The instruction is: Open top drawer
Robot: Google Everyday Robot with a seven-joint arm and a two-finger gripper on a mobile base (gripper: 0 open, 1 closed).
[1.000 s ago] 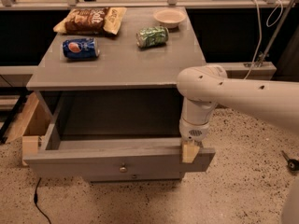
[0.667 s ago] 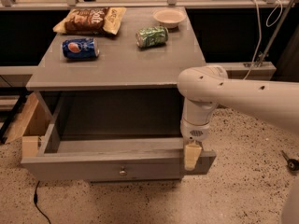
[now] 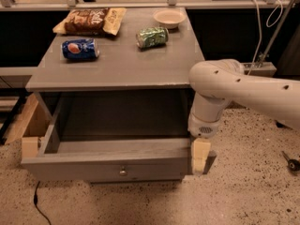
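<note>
The top drawer (image 3: 93, 165) is a grey wooden drawer with a small round brass knob (image 3: 123, 171) at the centre of its front. It stands pulled well out from under the grey table top (image 3: 117, 64), and its inside shows nothing in it. My gripper (image 3: 200, 156), cream-coloured at the end of a white arm (image 3: 234, 86), sits at the right end of the drawer's front panel, touching its top edge and corner.
On the table top lie a brown chip bag (image 3: 89, 20), a blue can (image 3: 79, 49), a green can (image 3: 152, 36) and a small bowl (image 3: 168, 17). A light wooden panel (image 3: 28, 121) stands at the left of the drawer. A cable (image 3: 40, 207) lies on the speckled floor.
The drawer has slid a little further out toward the camera, and my gripper has moved slightly up and to the right.
</note>
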